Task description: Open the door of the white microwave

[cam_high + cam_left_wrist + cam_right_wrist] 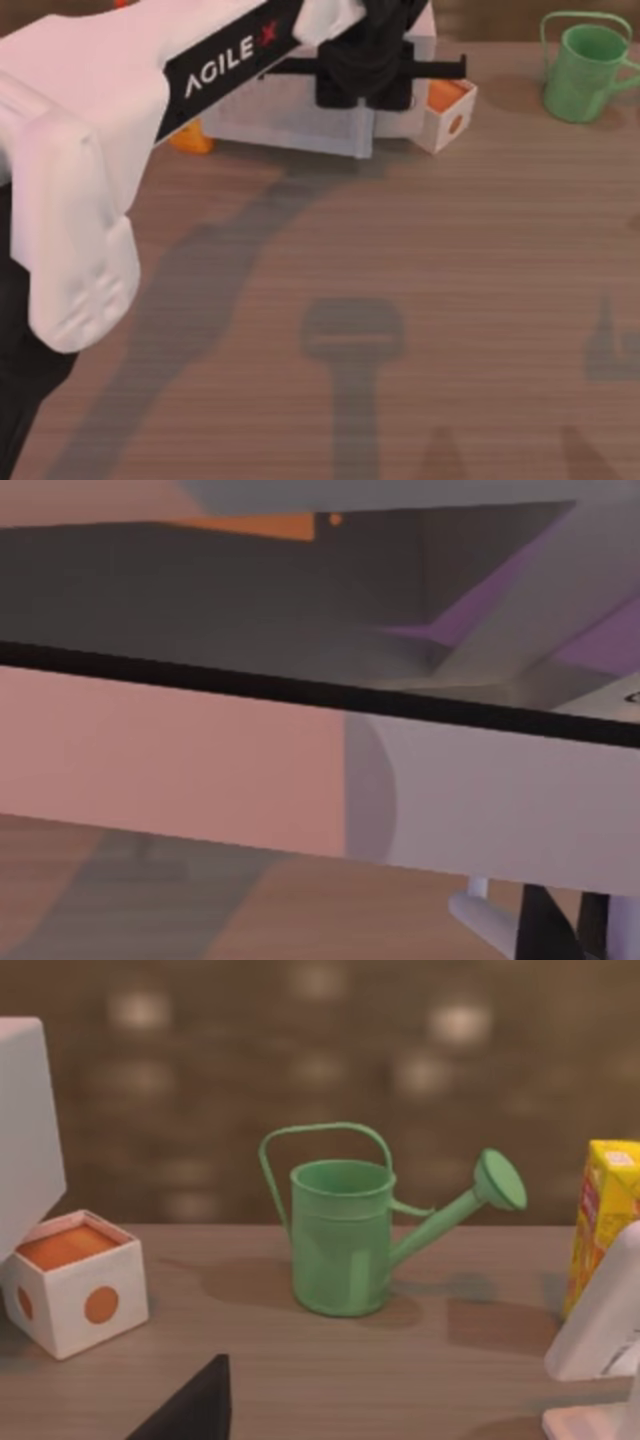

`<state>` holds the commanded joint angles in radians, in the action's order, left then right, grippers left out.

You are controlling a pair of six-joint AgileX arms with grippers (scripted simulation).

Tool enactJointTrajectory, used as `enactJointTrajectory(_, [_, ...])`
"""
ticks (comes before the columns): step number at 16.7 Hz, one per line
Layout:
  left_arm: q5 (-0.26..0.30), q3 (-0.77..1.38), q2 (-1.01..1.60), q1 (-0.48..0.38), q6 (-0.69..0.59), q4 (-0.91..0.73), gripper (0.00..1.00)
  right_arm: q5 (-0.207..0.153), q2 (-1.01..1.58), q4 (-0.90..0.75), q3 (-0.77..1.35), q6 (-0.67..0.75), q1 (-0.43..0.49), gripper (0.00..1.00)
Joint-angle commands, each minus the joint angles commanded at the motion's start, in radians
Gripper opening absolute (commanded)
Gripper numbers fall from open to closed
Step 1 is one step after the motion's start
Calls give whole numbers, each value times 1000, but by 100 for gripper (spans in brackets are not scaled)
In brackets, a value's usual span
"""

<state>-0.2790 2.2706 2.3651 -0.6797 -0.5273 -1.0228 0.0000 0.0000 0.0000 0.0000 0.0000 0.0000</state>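
Observation:
The white microwave (420,38) stands at the table's back, mostly hidden under my left arm. Its door (290,125), white with a grey mesh window, faces the table's front. In the left wrist view the door (200,760) fills the picture, and the dark cavity of the microwave (300,590) shows past its black edge, so it stands ajar. My left gripper (365,70) is at the door's right end. Its dark fingers (545,930) are closed on the white bar handle (485,917). My right gripper (290,1425) is parked off the top view, with one dark fingertip (200,1405) showing.
A small white box with orange inside (448,108) sits right of the microwave. Farther right, at the back, stands a green watering can (585,70). An orange object (190,138) peeks out beside the microwave's left. The right wrist view also shows a yellow carton (605,1220).

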Motion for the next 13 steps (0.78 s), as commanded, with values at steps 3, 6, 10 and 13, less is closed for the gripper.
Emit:
enactJointTrajectory(3, [11,-72,-48,7,34,41,0,0,0,0,0,0,0,100])
enactJointTrajectory(6, [30,-177,-105,12,81,92,0,0,0,0,0,0,0,100])
enactJointTrajectory(10, [40,-209,-124,15,96,110,0,0,0,0,0,0,0,100])
enactJointTrajectory(13, [40,-209,-124,15,96,110,0,0,0,0,0,0,0,100])
